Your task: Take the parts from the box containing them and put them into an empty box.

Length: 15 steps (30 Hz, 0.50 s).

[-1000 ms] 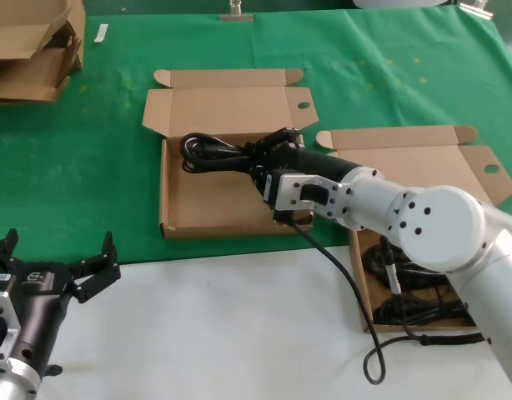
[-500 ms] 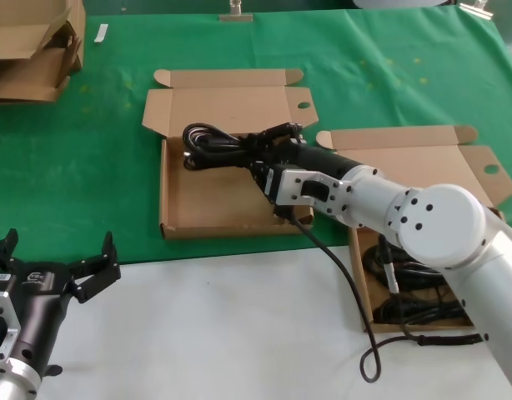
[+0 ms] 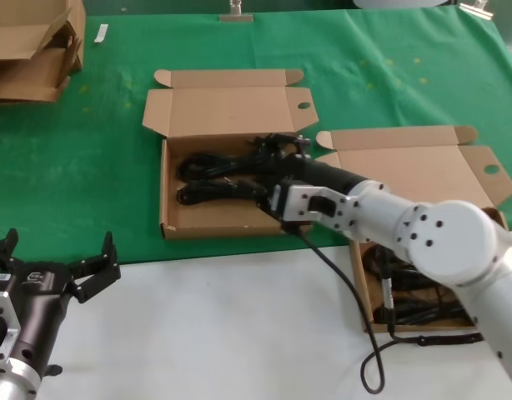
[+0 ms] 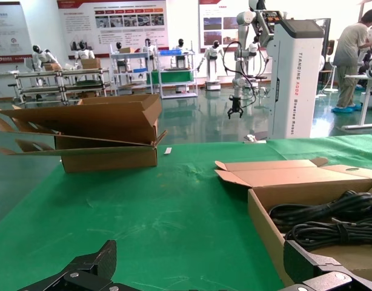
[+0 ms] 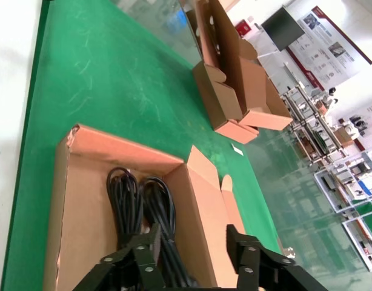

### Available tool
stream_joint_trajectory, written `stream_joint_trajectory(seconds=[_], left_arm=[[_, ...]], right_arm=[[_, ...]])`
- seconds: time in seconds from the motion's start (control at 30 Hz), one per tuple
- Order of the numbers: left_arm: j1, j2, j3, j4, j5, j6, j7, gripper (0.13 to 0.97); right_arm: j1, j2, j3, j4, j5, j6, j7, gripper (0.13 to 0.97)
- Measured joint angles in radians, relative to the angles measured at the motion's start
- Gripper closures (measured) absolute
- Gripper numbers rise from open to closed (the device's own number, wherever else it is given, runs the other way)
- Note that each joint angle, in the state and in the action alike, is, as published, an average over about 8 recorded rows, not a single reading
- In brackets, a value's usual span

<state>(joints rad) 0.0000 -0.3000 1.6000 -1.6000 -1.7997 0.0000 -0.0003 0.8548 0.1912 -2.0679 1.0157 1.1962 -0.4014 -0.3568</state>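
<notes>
Two black cable bundles (image 3: 208, 179) lie side by side in the open cardboard box (image 3: 214, 218) at the table's middle. My right gripper (image 3: 268, 162) hovers open over their near ends, holding nothing. In the right wrist view the bundles (image 5: 140, 203) stretch along the box floor (image 5: 77, 200) below the open gripper (image 5: 192, 248). More cables (image 3: 410, 312) sit in the box on the right (image 3: 406, 162), mostly hidden by my right arm. My left gripper (image 3: 52, 271) waits open at the front left; its wrist view shows the gripper (image 4: 201, 267) short of the box wall (image 4: 265, 212) and the cables (image 4: 331, 218).
Open cardboard boxes (image 3: 31, 50) are stacked at the far left corner, and they show as a stack of boxes (image 4: 107, 133) in the left wrist view. My own loose black cable (image 3: 356, 317) trails over the white front strip. Green cloth covers the table.
The bundle that my right gripper held raised above the middle box now lies in it beside the other one. The gripper has opened. The left arm has not moved.
</notes>
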Motion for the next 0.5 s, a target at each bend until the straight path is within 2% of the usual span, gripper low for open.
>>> stream_joint_trajectory(seconds=[0.13,0.27,0.5], left_arm=[[0.000,0.000,0.000,0.000,0.000,0.000,0.000,0.132],[0.000,0.000,0.000,0.000,0.000,0.000,0.000,0.132],[0.000,0.000,0.000,0.000,0.000,0.000,0.000,0.132]], right_arm=[[-0.025,0.036,0.022,0.054,-0.013,-0.008,0.037,0.663],[-0.066,0.086,0.065,0.127,-0.030,-0.013,0.092,0.663],[-0.177,0.177,0.151,0.250,-0.037,-0.002,0.186,0.484]])
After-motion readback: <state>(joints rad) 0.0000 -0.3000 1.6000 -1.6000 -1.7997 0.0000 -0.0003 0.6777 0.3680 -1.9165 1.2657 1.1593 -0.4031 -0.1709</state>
